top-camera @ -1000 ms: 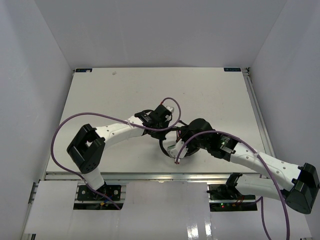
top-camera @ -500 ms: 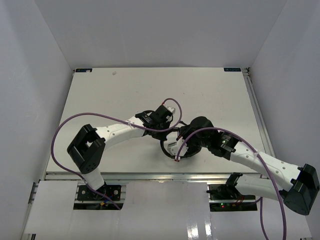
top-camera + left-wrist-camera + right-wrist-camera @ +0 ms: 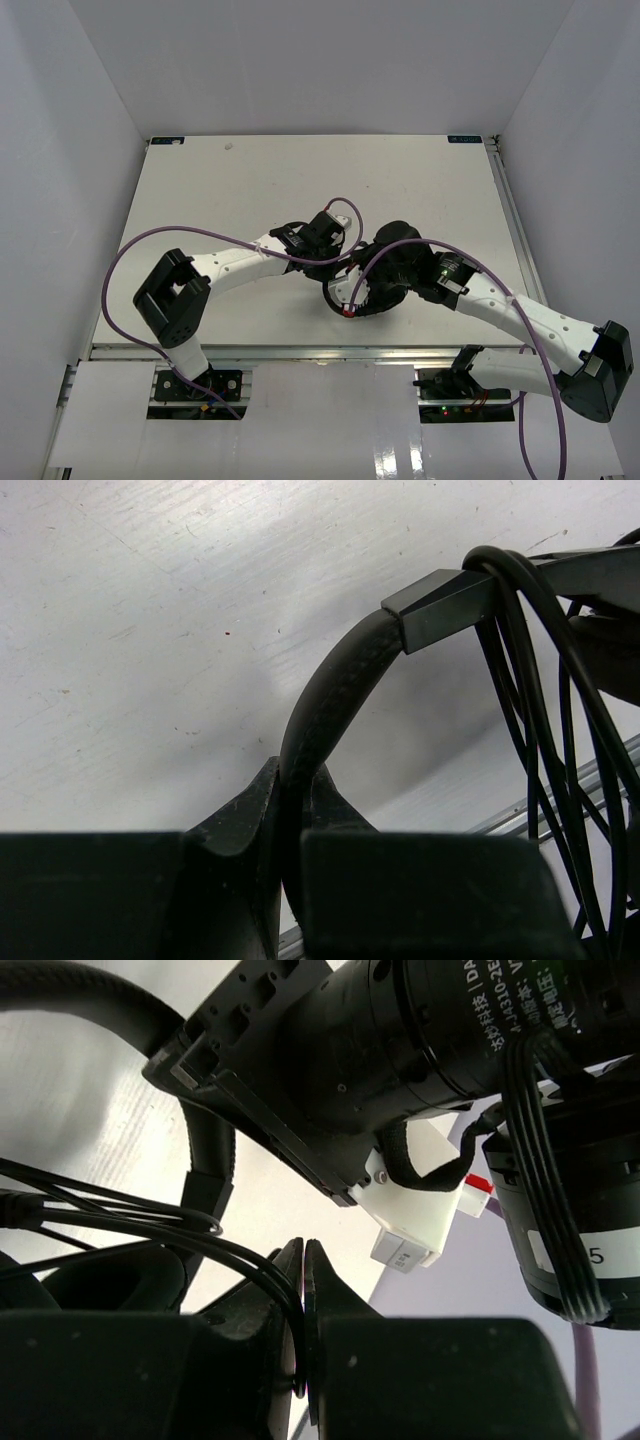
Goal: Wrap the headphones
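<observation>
Two robot arms meet near the middle of a white bench (image 3: 230, 190). The left pincer (image 3: 296, 795) is clamped tight on the curved headband (image 3: 335, 680) of the black headphones (image 3: 440, 600). The right pincer (image 3: 303, 1280) is closed on the thin black cable (image 3: 140, 1222), and loops of this cable drape over the headband.

The headphones (image 3: 335, 695) look matt black and rubbery along the curved part, which meets a harder, smooth plastic block (image 3: 440, 600). Their thin cable (image 3: 527, 710) is smooth black with a faint sheen. The table (image 3: 140, 620) is white, matt and finely scratched. The left gripper (image 3: 296, 785) is matt black plastic, lightly speckled.
</observation>
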`<control>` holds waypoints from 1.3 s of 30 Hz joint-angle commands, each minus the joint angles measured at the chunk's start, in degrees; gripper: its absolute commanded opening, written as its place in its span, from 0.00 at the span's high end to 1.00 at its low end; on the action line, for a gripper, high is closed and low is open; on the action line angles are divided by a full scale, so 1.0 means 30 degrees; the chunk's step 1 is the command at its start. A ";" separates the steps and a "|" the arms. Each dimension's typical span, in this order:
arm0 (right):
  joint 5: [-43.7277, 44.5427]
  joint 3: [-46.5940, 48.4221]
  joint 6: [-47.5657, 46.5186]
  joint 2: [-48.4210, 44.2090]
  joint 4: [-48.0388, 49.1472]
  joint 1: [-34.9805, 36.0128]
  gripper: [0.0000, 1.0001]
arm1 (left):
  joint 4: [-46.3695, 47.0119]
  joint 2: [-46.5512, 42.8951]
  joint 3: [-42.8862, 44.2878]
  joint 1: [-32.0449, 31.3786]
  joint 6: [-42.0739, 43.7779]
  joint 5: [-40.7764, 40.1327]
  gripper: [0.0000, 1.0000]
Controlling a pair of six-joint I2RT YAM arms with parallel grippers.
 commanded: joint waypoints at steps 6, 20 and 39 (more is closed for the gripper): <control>-0.1806 0.1762 0.1914 -0.0329 0.1643 -0.0107 0.92 | 0.0110 -0.0636 0.0057 -0.0238 0.0382 0.0450 1.00; -0.2538 0.2636 0.2816 -0.0246 0.1524 -0.0052 0.92 | -0.0125 -0.0755 0.0233 -0.0238 0.0382 0.0332 1.00; -0.2284 0.1118 0.1855 0.0498 0.3293 -0.1420 0.92 | -0.0242 -0.1856 -0.0012 -0.0238 0.0277 0.0860 1.00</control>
